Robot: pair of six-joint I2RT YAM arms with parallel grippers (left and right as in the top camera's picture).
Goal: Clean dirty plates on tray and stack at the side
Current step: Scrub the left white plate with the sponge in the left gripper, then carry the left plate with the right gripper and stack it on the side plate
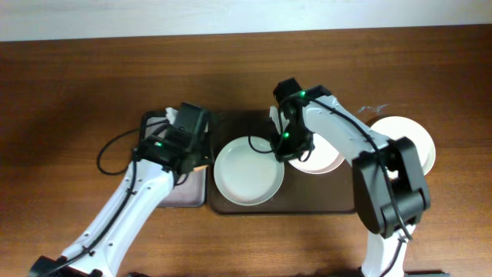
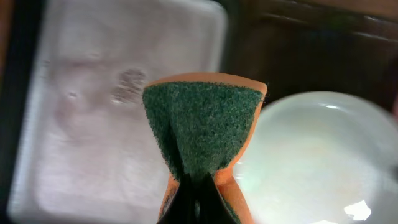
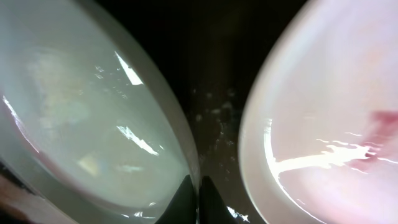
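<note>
Wooden table (image 1: 77, 77), items listed from left. Grey tray (image 2: 74, 155): pale, shallow, wet-looking, with rounded corners; lies below and to the left of the left gripper, its floor bare apart from faint marks. Left gripper (image 2: 193, 196): jaws drawn in tight on the lower end of the sponge, tips dark and close together. Sponge (image 2: 202, 127): orange body, green scouring face turned to the wrist camera, pinched so that it folds along a crease at the tips; hangs over the right-hand edge of the grey tray, with the pale green plate just to its right. Dark brown tray (image 1: 323, 196): rectangular with rounded corners, set just right of the grey tray and under the right gripper. Pale green plate (image 1: 247, 173): round and shallow, in the left part of the brown tray, immediately left of the right gripper; surface glossy, no red showing. Right gripper (image 3: 199, 199): tips closed to a thin slit, the pale green plate's right-hand rim running down into them and apparently pinched there. Pinkish plate (image 3: 323, 124): just right of that gripper, apart from the green plate by a dark strip of tray; red sauce smear (image 3: 382, 118) on its surface. White plate (image 1: 411, 138): well right of that gripper, on the table outside the brown tray.
</note>
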